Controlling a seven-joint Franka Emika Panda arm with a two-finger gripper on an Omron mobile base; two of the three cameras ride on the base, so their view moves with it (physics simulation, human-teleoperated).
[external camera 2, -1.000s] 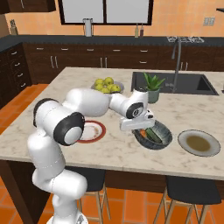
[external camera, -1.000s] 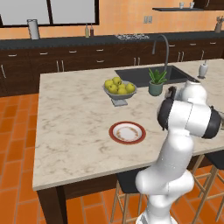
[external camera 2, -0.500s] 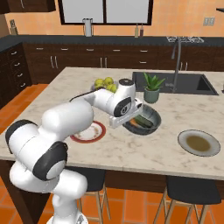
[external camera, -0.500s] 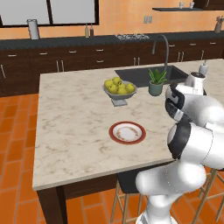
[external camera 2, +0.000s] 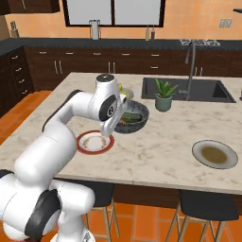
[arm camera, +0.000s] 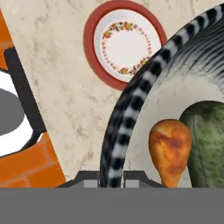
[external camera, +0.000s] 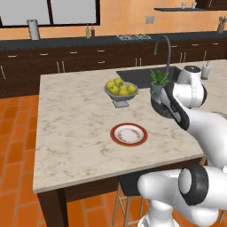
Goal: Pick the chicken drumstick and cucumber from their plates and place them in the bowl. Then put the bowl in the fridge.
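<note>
Marble covers the island counter (external camera 2: 156,156), with dark cabinets and an orange wall behind it. Going left to right in the right base view, the white plate with a red rim (external camera 2: 95,142) sits bare near the front edge, left of the middle. Just beside it the gripper (external camera 2: 124,118) is closed tight on the near rim of the bowl (external camera 2: 134,122), which hangs tilted above the counter, clear of the marble. Inside the bowl lie the cucumber (external camera 2: 132,116) and the chicken drumstick (arm camera: 169,146); the hand view shows them side by side, drumstick next to the dark green cylinder, with the striped rim pinched between the finger tips. Partly behind the arm stands the silver pedestal bowl of yellow fruit (external camera: 121,89). Further right a spiky potted plant (external camera 2: 163,94) stands at the sink's (external camera 2: 189,90) left edge, the tap (external camera 2: 191,61) rising behind. Toward the front right corner rests the olive-beige plate (external camera 2: 215,154), also bare.
</note>
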